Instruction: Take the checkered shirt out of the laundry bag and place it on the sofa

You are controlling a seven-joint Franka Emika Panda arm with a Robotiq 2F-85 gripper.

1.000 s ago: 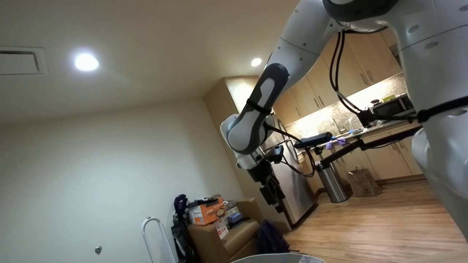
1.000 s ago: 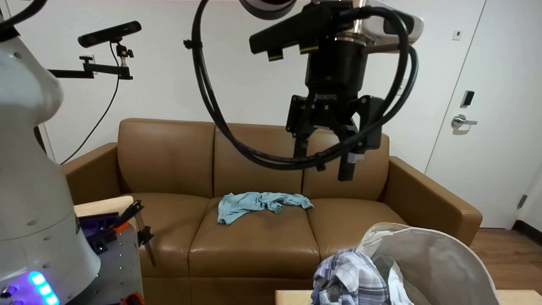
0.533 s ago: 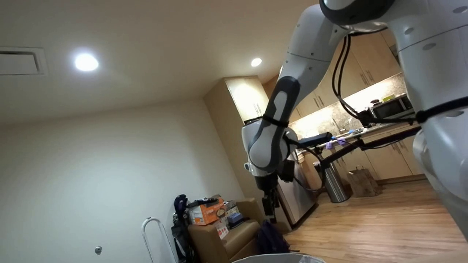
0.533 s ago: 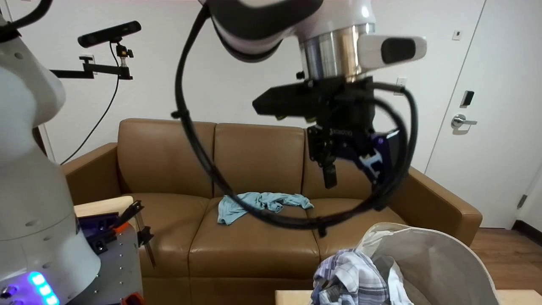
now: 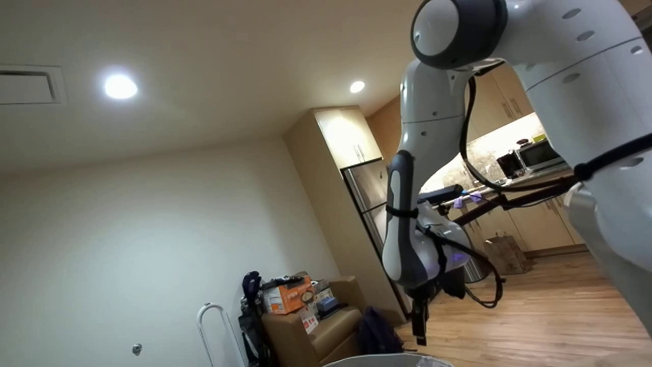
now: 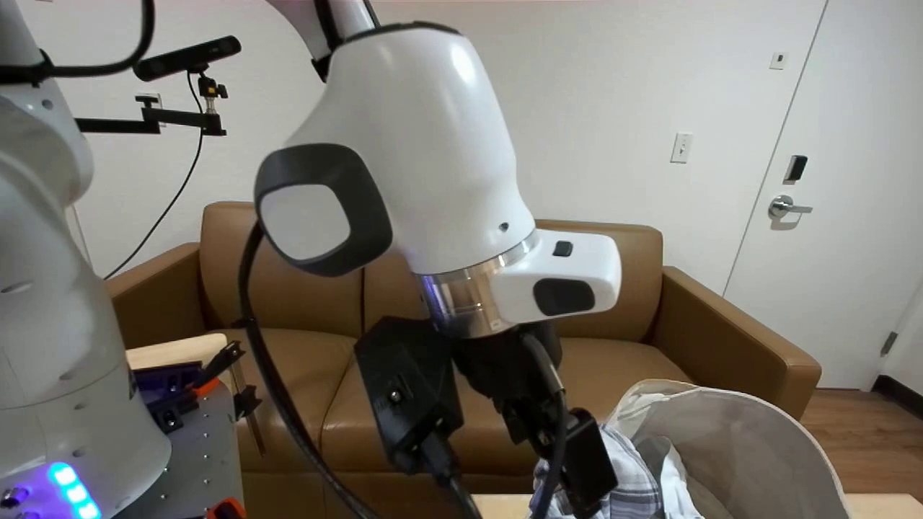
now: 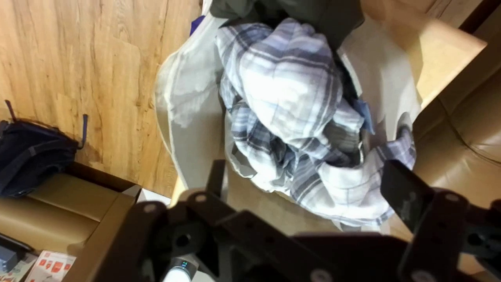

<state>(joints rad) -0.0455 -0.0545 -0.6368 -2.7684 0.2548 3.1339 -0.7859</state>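
The checkered shirt (image 7: 289, 78), white with grey-blue stripes, lies bunched in the pale laundry bag (image 7: 191, 117) and hangs over its rim. In an exterior view the shirt (image 6: 631, 472) is partly covered by my gripper (image 6: 570, 468), and the bag (image 6: 757, 440) stands tilted with its mouth open. In the wrist view my gripper (image 7: 306, 178) is open, its fingers apart on either side of the shirt's lower part, holding nothing. Another exterior view shows the gripper (image 5: 420, 326) pointing down above the bag's rim (image 5: 387, 360). The brown sofa (image 6: 735, 339) is behind the arm.
Dark clothing (image 7: 289, 11) lies beside the shirt in the bag. A wooden table edge (image 6: 497, 506) shows under the bag. A brown chair with boxes (image 5: 282, 339) and a dark backpack (image 5: 377, 331) stand farther off.
The arm has come down and the wrist has turned, bringing the gripper from above the sofa to beside the shirt. The blue cloth on the sofa is now hidden behind the arm.
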